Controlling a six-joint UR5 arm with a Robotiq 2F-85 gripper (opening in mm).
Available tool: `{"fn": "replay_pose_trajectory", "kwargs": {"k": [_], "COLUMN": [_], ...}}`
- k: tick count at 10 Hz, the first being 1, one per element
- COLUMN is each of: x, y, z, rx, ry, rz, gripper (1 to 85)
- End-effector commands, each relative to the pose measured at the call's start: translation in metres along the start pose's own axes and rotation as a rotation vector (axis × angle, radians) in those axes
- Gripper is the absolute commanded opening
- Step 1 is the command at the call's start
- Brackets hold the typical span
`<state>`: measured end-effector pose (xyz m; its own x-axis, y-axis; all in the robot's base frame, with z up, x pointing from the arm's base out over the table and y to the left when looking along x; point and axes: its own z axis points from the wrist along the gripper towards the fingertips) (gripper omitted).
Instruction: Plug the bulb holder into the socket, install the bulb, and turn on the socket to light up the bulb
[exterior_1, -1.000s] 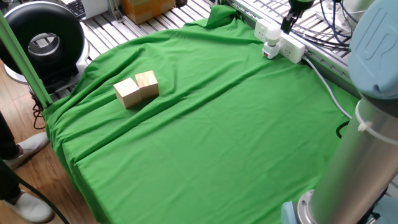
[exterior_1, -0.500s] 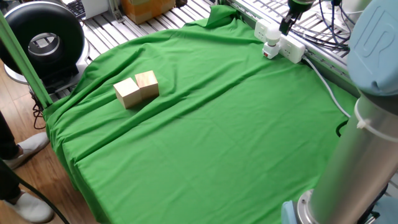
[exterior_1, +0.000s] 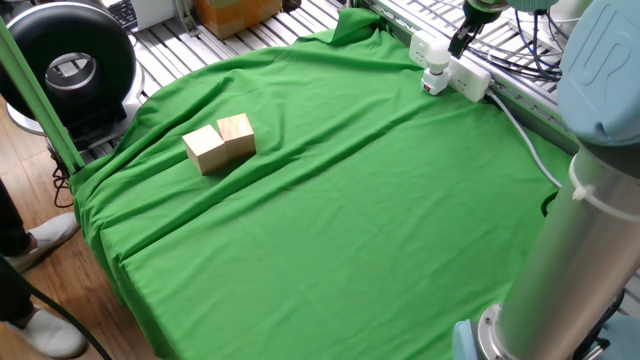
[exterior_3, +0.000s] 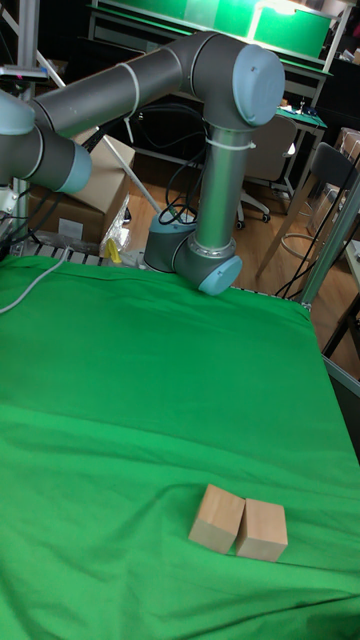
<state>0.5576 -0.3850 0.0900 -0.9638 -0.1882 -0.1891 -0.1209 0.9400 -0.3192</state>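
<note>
The socket (exterior_1: 462, 72), a long white strip, lies at the far right edge of the green cloth. On its left part stands the bulb holder (exterior_1: 436, 58), a small white piece. The white bulb (exterior_1: 433, 80) sticks out from it upward, with an orange spot low on the holder's front. Whether it glows I cannot tell. My gripper (exterior_1: 460, 40) hangs just above the socket, right of the bulb holder. Its dark fingers read as one narrow tip with nothing between them. In the tall fixed view the gripper, socket and bulb are out of frame.
Two wooden blocks (exterior_1: 220, 142) (exterior_3: 240, 525) sit side by side on the green cloth (exterior_1: 330, 220). The socket's white cable (exterior_1: 525, 140) (exterior_3: 35, 280) runs toward the arm's base (exterior_3: 195, 255). The grey arm link (exterior_1: 570, 250) fills the right foreground. A metal frame lies behind the socket.
The near arm link has shifted slightly left. The gripper tip stays almost where it was above the socket.
</note>
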Motion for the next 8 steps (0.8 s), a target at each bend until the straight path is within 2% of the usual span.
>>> {"fn": "replay_pose_trajectory", "kwargs": {"k": [1, 3, 4, 6, 8], "x": [0.001, 0.002, 0.000, -0.009, -0.016], "y": [0.000, -0.002, 0.000, 0.003, 0.006], "z": [0.010, 0.011, 0.011, 0.007, -0.002], "rx": [-0.005, 0.001, -0.010, -0.020, -0.032], "ry": [-0.025, -0.025, -0.034, -0.056, -0.055], "rz": [0.003, -0.019, -0.019, -0.026, -0.017], "gripper": [68.3, 68.3, 68.3, 68.3, 67.0]}}
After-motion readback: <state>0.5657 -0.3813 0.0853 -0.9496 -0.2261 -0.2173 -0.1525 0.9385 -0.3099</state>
